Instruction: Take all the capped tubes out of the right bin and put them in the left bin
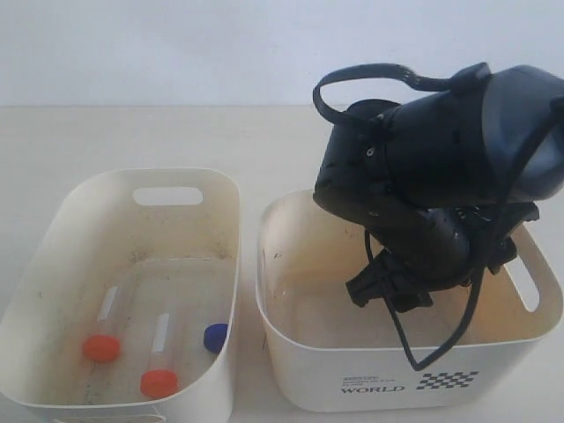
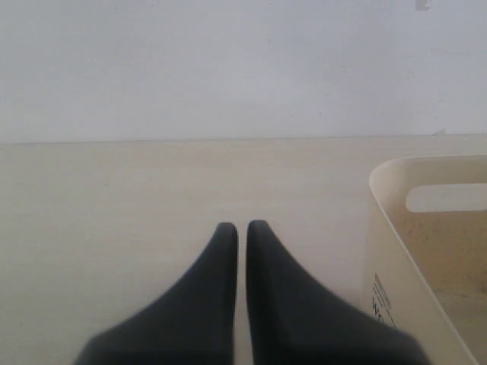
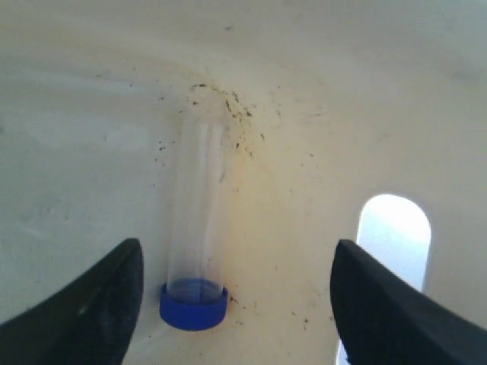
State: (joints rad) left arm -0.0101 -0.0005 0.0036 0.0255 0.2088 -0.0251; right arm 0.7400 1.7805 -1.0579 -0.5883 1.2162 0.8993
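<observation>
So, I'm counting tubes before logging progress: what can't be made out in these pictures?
- Exterior view: the right arm hides much of the right bin's floor, including the blue-capped tube the right wrist view shows.
- Exterior view: by the left bin's wall only a blue cap shows; its tube cannot be made out.

A pale beige tabletop [image 1: 132, 141] meets a plain white wall [image 1: 176, 44] behind it.

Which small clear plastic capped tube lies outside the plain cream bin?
The blue-capped tube in the WORLD-printed bin, between the right gripper's open fingers; the other three lie in the plain bin.
</observation>
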